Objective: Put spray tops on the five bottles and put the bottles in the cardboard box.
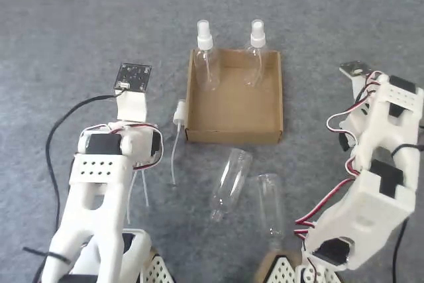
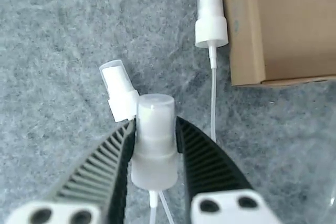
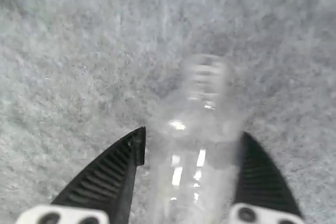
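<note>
Currently left jaws clamp one spray top (image 2: 153,145); a loose top (image 2: 211,24) lies beside the cardboard box (image 1: 235,135). Right jaws are closing around an uncapped bottle (image 3: 197,129). Two capped bottles (image 1: 207,64) sit inside the box; two bare bottles (image 1: 230,183) lie on the desk (image 1: 66,44) near it.

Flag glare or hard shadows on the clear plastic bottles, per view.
High view: flat light, only faint sheen on the two clear plastic bottles lying on the grey carpet. Right wrist view: small bright glints on the clear bottle between the right jaws. Left wrist view: white plastic spray top in the left gripper glare-free, shadows soft.
</note>
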Motion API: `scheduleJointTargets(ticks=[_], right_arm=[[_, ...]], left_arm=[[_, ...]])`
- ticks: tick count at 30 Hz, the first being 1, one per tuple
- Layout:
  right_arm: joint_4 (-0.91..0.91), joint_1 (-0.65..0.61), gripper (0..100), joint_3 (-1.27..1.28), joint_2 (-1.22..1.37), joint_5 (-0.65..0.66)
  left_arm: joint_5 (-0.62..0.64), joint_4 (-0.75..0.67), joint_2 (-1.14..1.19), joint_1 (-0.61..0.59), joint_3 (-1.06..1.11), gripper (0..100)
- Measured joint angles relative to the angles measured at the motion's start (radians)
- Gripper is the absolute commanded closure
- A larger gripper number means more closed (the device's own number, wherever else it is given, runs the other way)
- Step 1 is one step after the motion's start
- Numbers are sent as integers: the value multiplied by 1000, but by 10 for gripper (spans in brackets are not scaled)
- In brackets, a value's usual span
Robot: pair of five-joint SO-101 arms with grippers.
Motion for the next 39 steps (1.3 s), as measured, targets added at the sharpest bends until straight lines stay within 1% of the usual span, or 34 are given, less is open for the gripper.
scheduleJointTargets(ticks=[4, 10, 12, 18, 21, 23, 27, 31, 35, 39], right_arm=[[0, 2, 991, 0, 0, 3], [3, 2, 993, -28, -2, 3], [34, 2, 993, -48, -14, 3], [144, -8, 993, -89, -250, 3], [193, -57, 993, -89, -405, 0], [206, -110, 993, -66, -519, -34], [207, -256, 993, 32, -738, -104], [203, -473, 993, 138, -937, -181], [118, -701, 993, 275, -1057, -278], [-25, -864, 993, 420, -1096, -344]], left_arm=[[0, -3, 0, 0, 0, 989], [0, -5, 0, 0, 0, 989], [0, -5, 0, 0, 0, 989], [0, -5, 0, 0, 0, 989], [0, -3, 0, 0, -34, 989], [0, 11, 0, 0, -72, 989], [-2, 98, -2, 0, -170, 989], [-3, 157, -71, 0, -247, 990], [-3, 178, -226, 0, -295, 990], [-3, 176, -417, -12, -311, 990]])
